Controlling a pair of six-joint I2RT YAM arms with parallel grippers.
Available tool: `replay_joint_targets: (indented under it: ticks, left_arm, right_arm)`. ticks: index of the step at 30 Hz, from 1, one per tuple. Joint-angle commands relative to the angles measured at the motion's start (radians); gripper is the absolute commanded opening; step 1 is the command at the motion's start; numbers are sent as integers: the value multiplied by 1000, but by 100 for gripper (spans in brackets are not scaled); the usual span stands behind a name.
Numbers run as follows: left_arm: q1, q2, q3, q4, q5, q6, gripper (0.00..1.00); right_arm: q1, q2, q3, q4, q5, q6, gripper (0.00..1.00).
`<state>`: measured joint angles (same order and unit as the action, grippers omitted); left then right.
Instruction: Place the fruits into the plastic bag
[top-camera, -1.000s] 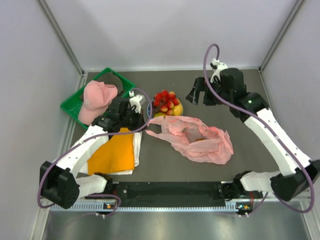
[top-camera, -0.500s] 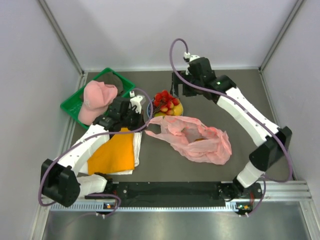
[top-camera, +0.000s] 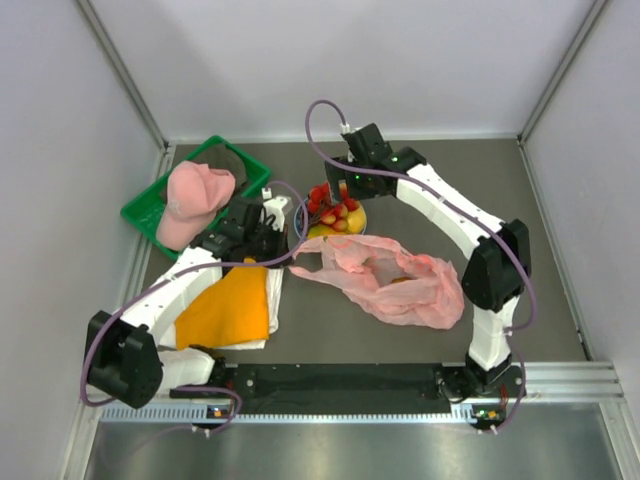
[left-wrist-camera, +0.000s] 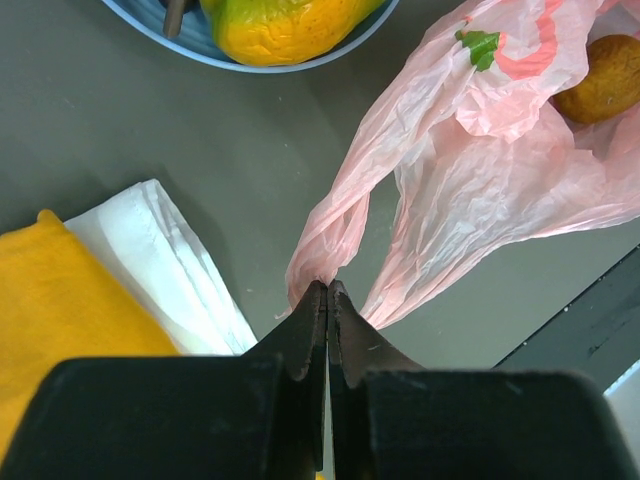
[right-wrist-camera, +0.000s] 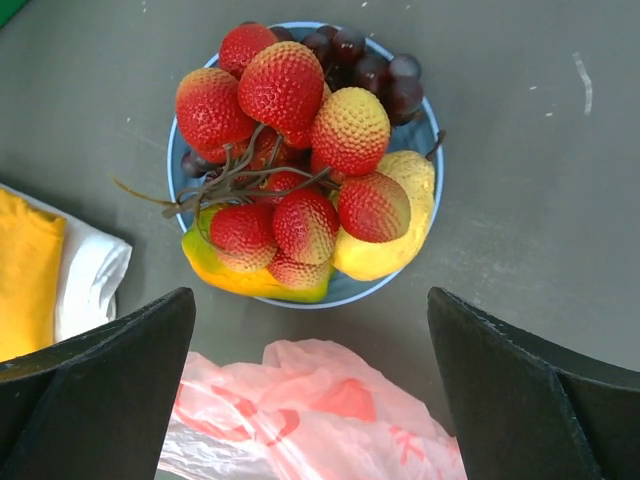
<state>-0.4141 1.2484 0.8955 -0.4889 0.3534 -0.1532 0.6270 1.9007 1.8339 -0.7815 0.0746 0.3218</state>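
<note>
While the left gripper (left-wrist-camera: 327, 300) is clamped on a handle loop of the plastic bag (left-wrist-camera: 480, 170), the bag spreads to the upper right of its view on the surface (left-wrist-camera: 150, 130). The right gripper (right-wrist-camera: 311, 310) hangs wide apart over the fruits (right-wrist-camera: 300, 160), heaped on the blue plate (right-wrist-camera: 428, 140) at upper centre.

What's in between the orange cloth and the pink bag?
In the left wrist view, a white cloth peeks out beside the orange cloth, then bare table up to the bag.
</note>
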Motion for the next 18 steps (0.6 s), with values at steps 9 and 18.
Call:
replay_joint_targets:
  ticks: [9, 18]
  left_arm:
    - [-3, -14, 0, 7, -1, 14, 0]
    - [-3, -20, -1, 7, -2, 15, 0]
  right_arm:
    - [-91, 124, 99, 88, -108, -75, 99]
    - [-119, 251, 235, 96, -202, -210, 89]
